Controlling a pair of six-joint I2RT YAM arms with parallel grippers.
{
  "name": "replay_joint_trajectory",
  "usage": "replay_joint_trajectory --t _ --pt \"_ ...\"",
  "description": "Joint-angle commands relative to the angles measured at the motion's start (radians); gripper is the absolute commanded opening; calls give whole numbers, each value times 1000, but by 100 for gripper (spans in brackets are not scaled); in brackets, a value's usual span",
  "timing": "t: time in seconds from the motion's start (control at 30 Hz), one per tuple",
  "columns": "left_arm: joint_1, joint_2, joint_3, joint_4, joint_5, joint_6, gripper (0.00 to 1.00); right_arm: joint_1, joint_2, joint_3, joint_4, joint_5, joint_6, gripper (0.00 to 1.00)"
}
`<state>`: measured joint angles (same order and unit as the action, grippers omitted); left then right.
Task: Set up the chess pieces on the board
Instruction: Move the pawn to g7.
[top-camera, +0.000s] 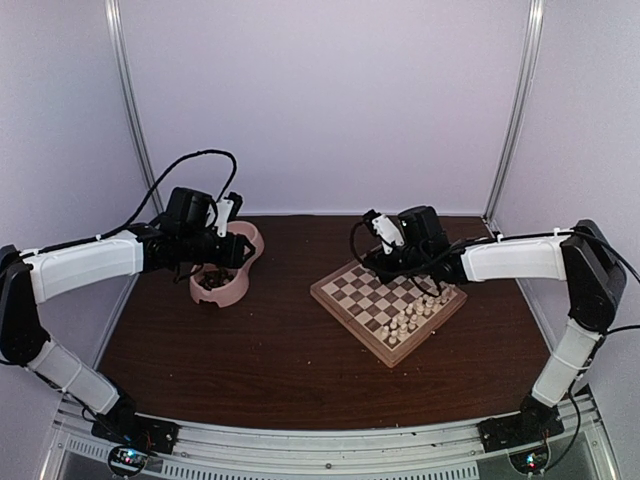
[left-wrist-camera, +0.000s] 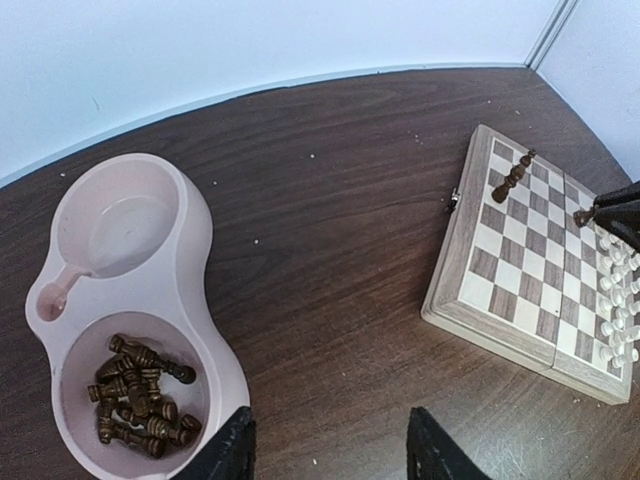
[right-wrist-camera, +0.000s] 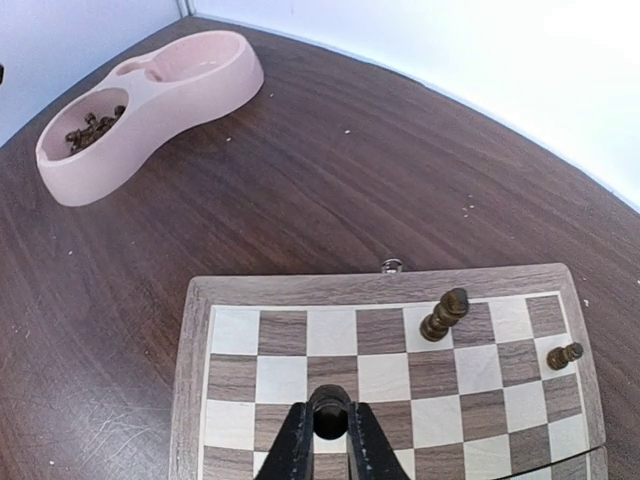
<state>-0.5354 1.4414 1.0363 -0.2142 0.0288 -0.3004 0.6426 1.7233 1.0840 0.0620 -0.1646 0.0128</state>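
The board (top-camera: 350, 290) lies right of centre on the table. My right gripper (right-wrist-camera: 330, 428) is shut on a dark chess piece (right-wrist-camera: 330, 396) held over a square near the board's (right-wrist-camera: 300, 288) left side. Two more dark pieces stand on the far rows, a tall one (right-wrist-camera: 445, 315) and a small one (right-wrist-camera: 565, 353). The other dark chess pieces (left-wrist-camera: 140, 405) lie heaped in the near compartment of a pink double bowl (left-wrist-camera: 205, 300). My left gripper (left-wrist-camera: 330, 455) hangs open over bare table beside that bowl, with nothing between its fingers.
Pale cream chessmen (top-camera: 415, 315) stand in rows along the board's right side. The bowl's other compartment (left-wrist-camera: 125, 225) holds nothing. White walls with metal posts close in the back and both sides. Dark wood table (top-camera: 280, 340) lies between bowl and board.
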Motion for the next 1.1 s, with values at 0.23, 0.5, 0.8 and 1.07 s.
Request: replay_joint_trajectory --t 0.23,0.5,0.8,1.07 --pt "3 -50 51 -53 -57 25 52 -68 -59 -46 66 107 77 12" --pt "3 -50 54 -56 -54 28 52 -144 18 18 3 67 119 11" --pt "3 -46 57 -62 -57 35 52 -185 134 106 -54 73 149 10" --pt "3 -27 59 -65 -60 34 52 -187 200 158 -88 117 127 10"
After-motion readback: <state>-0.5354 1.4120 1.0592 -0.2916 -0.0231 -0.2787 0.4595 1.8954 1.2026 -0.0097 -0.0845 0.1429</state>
